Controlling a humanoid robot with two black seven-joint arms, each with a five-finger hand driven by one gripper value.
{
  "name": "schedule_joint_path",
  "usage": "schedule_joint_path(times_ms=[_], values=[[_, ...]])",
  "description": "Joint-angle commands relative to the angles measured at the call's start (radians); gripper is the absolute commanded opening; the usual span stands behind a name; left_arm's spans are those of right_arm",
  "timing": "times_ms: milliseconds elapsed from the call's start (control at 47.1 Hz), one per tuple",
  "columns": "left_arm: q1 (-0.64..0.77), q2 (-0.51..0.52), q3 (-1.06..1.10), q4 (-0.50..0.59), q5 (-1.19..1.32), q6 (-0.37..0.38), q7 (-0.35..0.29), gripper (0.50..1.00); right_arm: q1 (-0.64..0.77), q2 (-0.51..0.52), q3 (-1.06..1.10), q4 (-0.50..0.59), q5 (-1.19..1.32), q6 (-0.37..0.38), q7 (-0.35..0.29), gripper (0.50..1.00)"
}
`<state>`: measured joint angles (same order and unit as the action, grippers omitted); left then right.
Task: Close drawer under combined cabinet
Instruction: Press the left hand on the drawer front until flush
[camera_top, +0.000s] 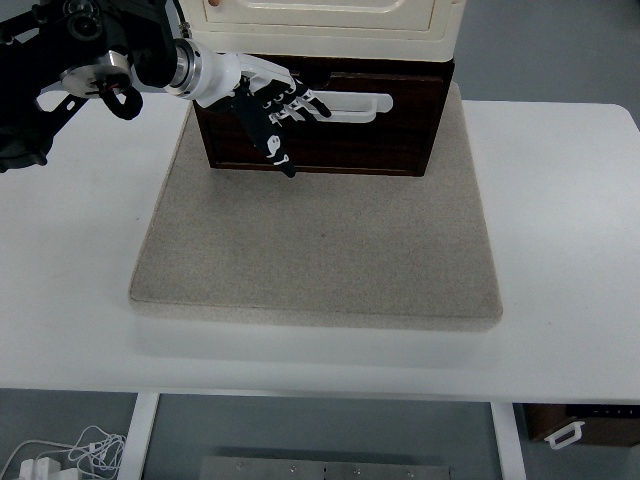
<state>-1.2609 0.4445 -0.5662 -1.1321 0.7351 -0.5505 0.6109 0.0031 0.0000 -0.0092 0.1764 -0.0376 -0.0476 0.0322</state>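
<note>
A dark brown drawer (350, 140) with a white bar handle (352, 105) sits under a cream cabinet (330, 25) at the top centre. The drawer front stands a little out from the cabinet's front edge. My left hand (275, 110) comes in from the upper left and lies against the left part of the drawer front, fingers spread toward the handle, thumb pointing down. It grasps nothing. My right arm does not show.
The cabinet stands on a beige stone slab (320, 250), which lies on a white table (560, 250). Under the table's front edge are cables (70, 455) at the lower left and a dark box (585, 425) at the lower right.
</note>
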Motion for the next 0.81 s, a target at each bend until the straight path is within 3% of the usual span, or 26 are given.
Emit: schedule_joint_path(times_ms=[0, 297, 785], values=[[-0.002, -0.009, 0.002, 0.0, 0.006, 0.014, 0.0, 1.0, 0.0, 0.0, 0.0, 0.0, 0.001, 0.0, 0.0, 0.952], [-0.008, -0.026, 0.003, 0.02, 0.017, 0.057, 0.0, 1.0, 0.0, 0.0, 0.0, 0.0, 0.001, 0.0, 0.0, 0.952], [-0.003, -0.024, 0.002, 0.029, 0.018, 0.058, 0.0, 1.0, 0.0, 0.0, 0.0, 0.0, 0.001, 0.0, 0.0, 0.952]])
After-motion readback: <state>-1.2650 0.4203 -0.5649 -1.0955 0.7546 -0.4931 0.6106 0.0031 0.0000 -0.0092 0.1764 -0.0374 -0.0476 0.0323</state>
